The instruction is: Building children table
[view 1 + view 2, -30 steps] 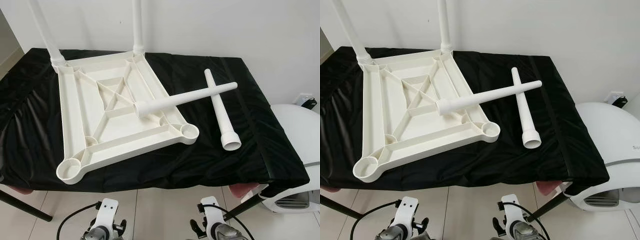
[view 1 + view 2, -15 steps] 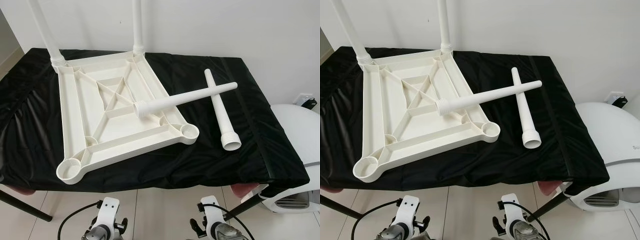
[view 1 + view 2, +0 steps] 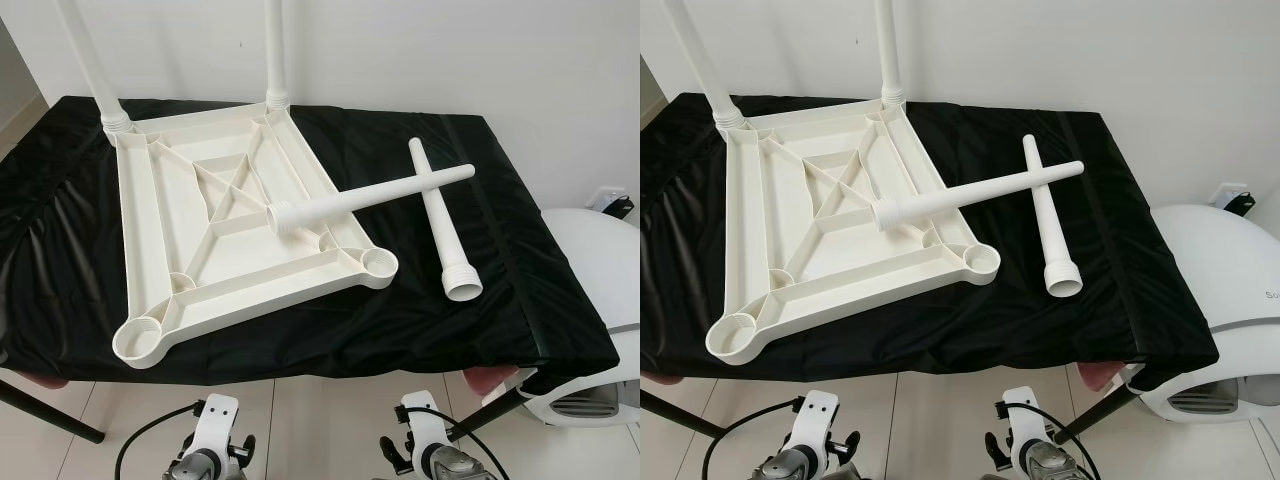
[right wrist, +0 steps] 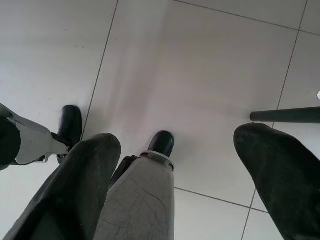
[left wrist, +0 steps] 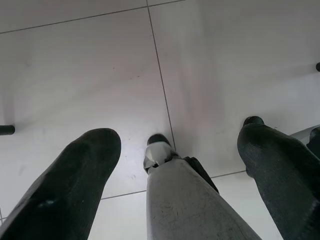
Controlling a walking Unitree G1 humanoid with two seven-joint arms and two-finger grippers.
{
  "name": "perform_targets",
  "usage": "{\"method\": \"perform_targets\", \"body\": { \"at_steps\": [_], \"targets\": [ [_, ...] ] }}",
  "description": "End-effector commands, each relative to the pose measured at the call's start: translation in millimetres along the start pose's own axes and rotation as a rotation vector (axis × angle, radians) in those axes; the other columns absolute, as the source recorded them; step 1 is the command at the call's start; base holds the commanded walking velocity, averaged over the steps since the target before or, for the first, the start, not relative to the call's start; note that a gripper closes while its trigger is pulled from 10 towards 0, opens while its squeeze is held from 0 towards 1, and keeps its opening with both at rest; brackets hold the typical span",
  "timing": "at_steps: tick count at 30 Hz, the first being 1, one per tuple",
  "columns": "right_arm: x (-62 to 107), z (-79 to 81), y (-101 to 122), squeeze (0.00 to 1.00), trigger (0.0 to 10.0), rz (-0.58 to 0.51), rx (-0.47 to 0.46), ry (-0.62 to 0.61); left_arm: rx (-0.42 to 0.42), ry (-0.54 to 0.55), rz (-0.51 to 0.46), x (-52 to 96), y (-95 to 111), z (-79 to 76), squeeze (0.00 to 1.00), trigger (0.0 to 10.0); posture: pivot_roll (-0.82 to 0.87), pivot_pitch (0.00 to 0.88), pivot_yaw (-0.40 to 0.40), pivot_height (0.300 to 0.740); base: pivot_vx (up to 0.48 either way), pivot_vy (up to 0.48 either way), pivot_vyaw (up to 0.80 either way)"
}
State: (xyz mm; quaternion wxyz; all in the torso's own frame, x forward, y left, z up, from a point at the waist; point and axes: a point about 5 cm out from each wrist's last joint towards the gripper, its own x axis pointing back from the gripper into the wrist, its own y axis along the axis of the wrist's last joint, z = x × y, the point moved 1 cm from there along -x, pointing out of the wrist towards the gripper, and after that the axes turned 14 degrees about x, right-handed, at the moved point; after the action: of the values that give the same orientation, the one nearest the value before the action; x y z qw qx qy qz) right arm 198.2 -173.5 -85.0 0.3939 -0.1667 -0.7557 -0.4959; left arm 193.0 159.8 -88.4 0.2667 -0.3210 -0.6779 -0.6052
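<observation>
On the bench (image 3: pixel 60 250), draped in black cloth, the white tabletop (image 3: pixel 170 215) lies upside down over the left half, with two legs already standing in its far corner sockets, the far-left leg (image 3: pixel 88 60) and the far-right leg (image 3: pixel 274 50). Its near-left socket (image 3: pixel 140 340) and near-right socket (image 3: pixel 378 263) are bare. Two loose legs lie crossed right of centre: the slanted leg (image 3: pixel 370 195) rests its threaded end on the tabletop's ribs and points toward the bench's far right corner, while the other loose leg (image 3: pixel 444 225) runs from far to near with its wide end toward the near edge. The left claw (image 5: pixel 180 150) hangs low below the near edge, fingers spread wide with nothing in them, floor tile beneath; the right claw (image 4: pixel 175 145) hangs likewise, wide open and empty. Both loose legs sit up and ahead of the claws, and the right claw is judged the nearer to them. The cloth right of the legs gives open room, though the bench's right edge is close.
</observation>
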Motion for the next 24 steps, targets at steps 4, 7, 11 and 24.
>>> {"method": "perform_targets", "body": {
  "at_steps": [4, 7, 11, 24],
  "targets": [
    [-0.2, 1.5, 0.2, 0.00, 10.0, -0.002, -0.005, 0.005, 0.005, 0.004, 0.006, 0.8, -2.3, 1.5, 0.00, 10.0, 0.02, 0.000, -0.013, 0.740, 0.000, 0.000, 0.00],
    [-0.3, 1.9, 0.4, 0.00, 10.0, -0.002, -0.006, 0.004, 0.007, 0.005, 0.003, 0.8, -1.3, 2.7, 0.00, 10.0, 0.02, 0.000, -0.008, 0.740, 0.000, 0.000, 0.00],
    [-0.4, 2.5, 0.7, 0.00, 10.0, -0.003, -0.009, 0.004, 0.006, 0.004, 0.003, 0.9, -1.1, 3.4, 0.00, 10.0, 0.01, 0.000, -0.006, 0.740, 0.000, 0.000, 0.00],
    [0.0, 4.0, -1.1, 0.00, 10.0, 0.001, -0.002, 0.011, 0.005, 0.014, 0.026, 2.8, -6.7, 7.6, 0.00, 10.0, 0.02, 0.000, -0.006, 0.740, 0.000, 0.000, 0.00]
  ]
}}
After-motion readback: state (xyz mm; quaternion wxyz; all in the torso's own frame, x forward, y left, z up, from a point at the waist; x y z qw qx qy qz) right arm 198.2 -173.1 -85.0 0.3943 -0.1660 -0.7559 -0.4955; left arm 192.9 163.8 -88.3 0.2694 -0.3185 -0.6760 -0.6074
